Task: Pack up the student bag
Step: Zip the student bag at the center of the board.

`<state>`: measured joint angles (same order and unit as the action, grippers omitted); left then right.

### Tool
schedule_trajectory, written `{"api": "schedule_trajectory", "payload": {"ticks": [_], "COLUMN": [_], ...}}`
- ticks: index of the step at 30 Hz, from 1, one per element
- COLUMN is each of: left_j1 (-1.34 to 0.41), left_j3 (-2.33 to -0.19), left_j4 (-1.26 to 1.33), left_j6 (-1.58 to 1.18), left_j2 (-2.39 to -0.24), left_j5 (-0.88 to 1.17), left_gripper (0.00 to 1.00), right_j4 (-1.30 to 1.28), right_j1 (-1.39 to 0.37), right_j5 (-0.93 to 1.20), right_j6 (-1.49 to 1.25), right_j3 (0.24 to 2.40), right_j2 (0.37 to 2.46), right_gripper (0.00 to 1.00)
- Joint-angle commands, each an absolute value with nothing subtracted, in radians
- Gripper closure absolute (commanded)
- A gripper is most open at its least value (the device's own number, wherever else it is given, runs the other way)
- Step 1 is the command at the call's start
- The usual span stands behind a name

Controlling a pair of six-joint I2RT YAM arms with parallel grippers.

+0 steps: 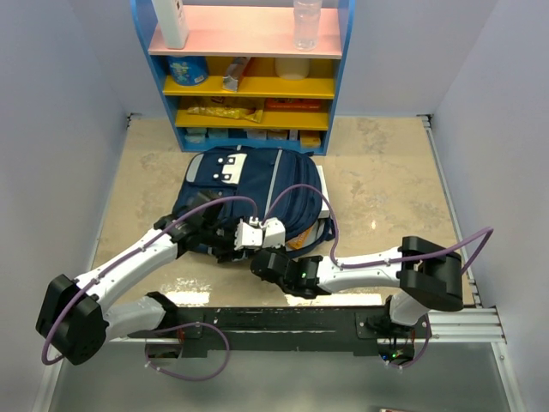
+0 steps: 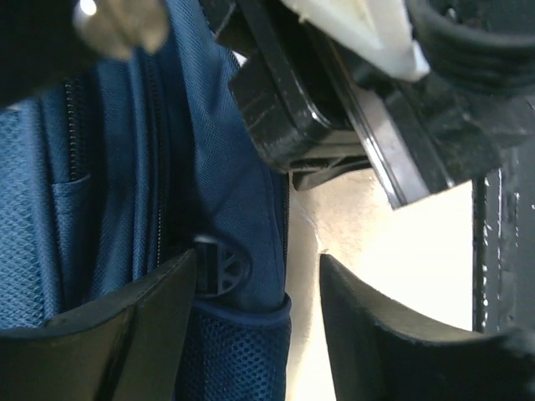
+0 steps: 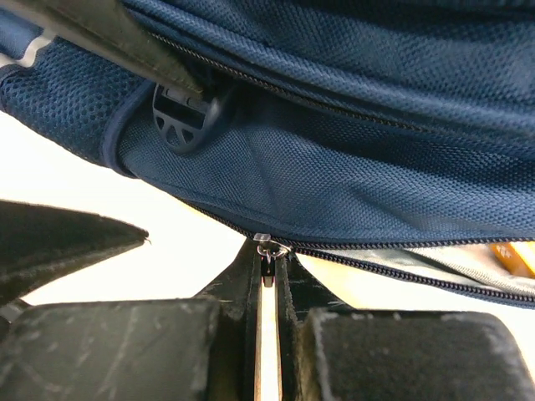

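The student bag (image 1: 249,184), a navy blue backpack with white label patches, lies flat in the middle of the table. My right gripper (image 1: 262,255) is at its near edge, shut on the small metal zipper pull (image 3: 265,244) of a partly open zipper (image 3: 401,271). My left gripper (image 1: 233,247) is open beside it. In the left wrist view (image 2: 257,259) its fingers straddle the bag's near corner, with a mesh pocket (image 2: 238,359) and a black plastic buckle (image 2: 219,266) between them. The same buckle shows in the right wrist view (image 3: 180,117).
A blue shelf unit (image 1: 249,77) with snacks and bottles stands at the back, just behind the bag. A white flat thing (image 1: 322,193) sticks out under the bag's right side. Something yellow-orange (image 3: 512,251) shows inside the zipper gap. A black rail (image 1: 283,322) runs along the near edge.
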<state>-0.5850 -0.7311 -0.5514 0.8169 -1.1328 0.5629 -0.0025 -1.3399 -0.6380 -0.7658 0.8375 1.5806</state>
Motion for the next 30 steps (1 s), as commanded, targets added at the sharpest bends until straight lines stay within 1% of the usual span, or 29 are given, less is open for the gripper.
{"api": "schedule_trajectory", "payload": {"ticks": [1,8,10,11,12,13,14,15,16,21,30], "left_j1": [-0.591,-0.610,-0.627,-0.630,-0.632,-0.632,-0.632,-0.632,-0.632,-0.632,-0.630], "left_j3": [-0.706,-0.651,-0.637,-0.629,-0.629,-0.630,-0.640,-0.647,-0.655,-0.676,-0.650], "left_j4": [-0.522,-0.480,-0.443,-0.424,-0.399,-0.390,-0.377,-0.379,-0.382,-0.414,-0.462], "left_j6": [0.808,0.833,0.839,0.838,0.841,0.841,0.841,0.838,0.838,0.825,0.807], "left_j2": [-1.126,-1.100,-1.100,-1.101,-1.104,-1.108,-1.109,-1.109,-1.109,-1.086,-1.039], "left_j5": [0.460,0.364,0.297,0.270,0.250,0.214,0.198,0.187,0.177,0.181,0.193], "left_gripper": [0.33,0.32,0.36,0.39,0.51,0.59,0.72,0.94,1.00,1.00,1.00], "right_j4": [0.132,0.141,0.143,0.140,0.134,0.129,0.126,0.123,0.118,0.015,-0.106], "right_j1": [-1.335,-1.289,-1.282,-1.282,-1.282,-1.284,-1.282,-1.284,-1.282,-1.270,-1.204], "right_j5": [-0.626,-0.554,-0.543,-0.538,-0.534,-0.531,-0.531,-0.529,-0.529,-0.572,-0.584], "right_j6": [-0.787,-0.804,-0.801,-0.795,-0.793,-0.793,-0.793,-0.793,-0.795,-0.825,-0.920], "right_j3": [0.971,1.012,1.029,1.035,1.048,1.051,1.049,1.048,1.043,1.013,0.847], "right_j2": [1.491,1.494,1.493,1.497,1.500,1.500,1.497,1.494,1.490,1.428,1.249], "right_gripper": [1.00,1.00,1.00,1.00,1.00,1.00,1.00,1.00,1.00,1.00,1.00]}}
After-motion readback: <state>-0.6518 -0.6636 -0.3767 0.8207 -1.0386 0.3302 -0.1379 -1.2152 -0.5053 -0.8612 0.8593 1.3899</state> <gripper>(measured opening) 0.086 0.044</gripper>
